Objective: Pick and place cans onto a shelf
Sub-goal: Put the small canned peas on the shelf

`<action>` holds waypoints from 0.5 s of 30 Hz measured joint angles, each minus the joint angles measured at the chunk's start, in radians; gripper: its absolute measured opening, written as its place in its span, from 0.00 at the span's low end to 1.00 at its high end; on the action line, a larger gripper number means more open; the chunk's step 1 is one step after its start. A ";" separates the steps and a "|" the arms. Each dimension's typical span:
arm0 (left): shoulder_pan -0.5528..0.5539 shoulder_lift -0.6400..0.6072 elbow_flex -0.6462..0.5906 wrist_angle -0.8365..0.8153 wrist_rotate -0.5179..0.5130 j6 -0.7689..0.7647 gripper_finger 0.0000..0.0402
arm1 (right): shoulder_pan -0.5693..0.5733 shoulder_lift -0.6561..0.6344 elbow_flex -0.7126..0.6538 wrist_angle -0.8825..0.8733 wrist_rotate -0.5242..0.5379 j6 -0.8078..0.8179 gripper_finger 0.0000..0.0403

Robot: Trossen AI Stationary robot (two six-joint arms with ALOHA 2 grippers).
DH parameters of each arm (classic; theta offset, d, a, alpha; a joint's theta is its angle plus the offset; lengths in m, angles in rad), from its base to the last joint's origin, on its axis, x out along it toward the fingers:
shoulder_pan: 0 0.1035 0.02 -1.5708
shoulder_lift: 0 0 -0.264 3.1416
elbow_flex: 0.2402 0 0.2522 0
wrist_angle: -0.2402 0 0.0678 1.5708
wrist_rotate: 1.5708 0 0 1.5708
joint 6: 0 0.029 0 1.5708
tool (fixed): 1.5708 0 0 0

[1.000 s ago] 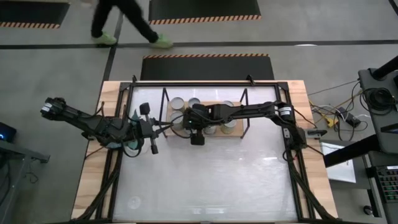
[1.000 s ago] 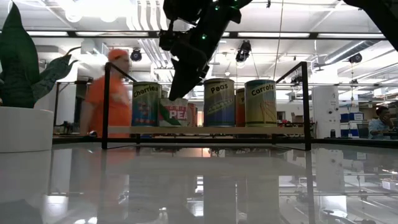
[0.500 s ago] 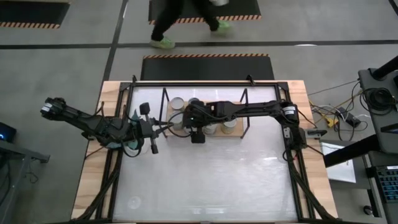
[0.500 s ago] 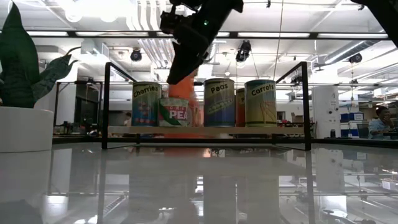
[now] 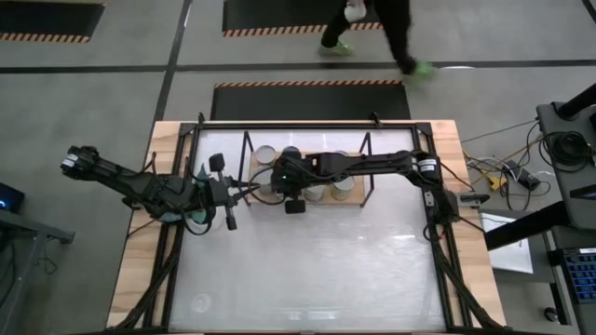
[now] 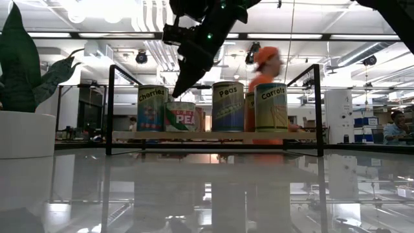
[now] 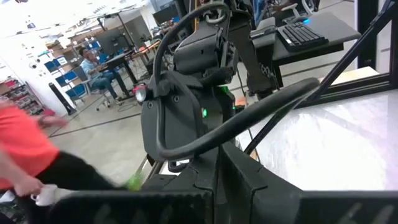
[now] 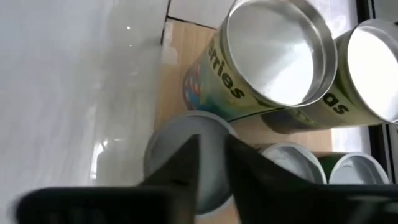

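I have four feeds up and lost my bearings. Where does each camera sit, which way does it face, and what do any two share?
High view: overhead, straight down on the table; both arms, shelf.
Low view: table height, level across; Cherries can, right gripper from above.
Left wrist view: on the left arm, facing the room; dark arm housing in the middle.
Right wrist view: above the shelf, own fingers over a short can.
Shared: Cherries can in low and right wrist views.

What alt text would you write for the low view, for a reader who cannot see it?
The right arm's dark tool hangs just above a short "PEA" can on a low light-wood shelf in a thin black frame, among taller Cherries, Peas and Carrots cans. A person in orange passes behind.
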 joint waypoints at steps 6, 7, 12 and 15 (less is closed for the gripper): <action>0.000 0.000 0.000 0.000 0.000 0.000 0.00 | 0.000 0.006 -0.001 0.002 -0.009 -0.001 0.04; 0.000 0.000 0.000 0.000 0.000 0.000 0.00 | 0.000 0.006 -0.002 0.002 -0.009 0.000 0.04; 0.000 0.000 -0.003 0.000 0.000 0.000 0.00 | 0.000 0.006 -0.009 0.010 -0.009 0.005 0.04; 0.000 0.000 -0.003 0.000 0.000 0.000 0.00 | 0.000 0.006 -0.026 0.019 -0.009 0.002 0.04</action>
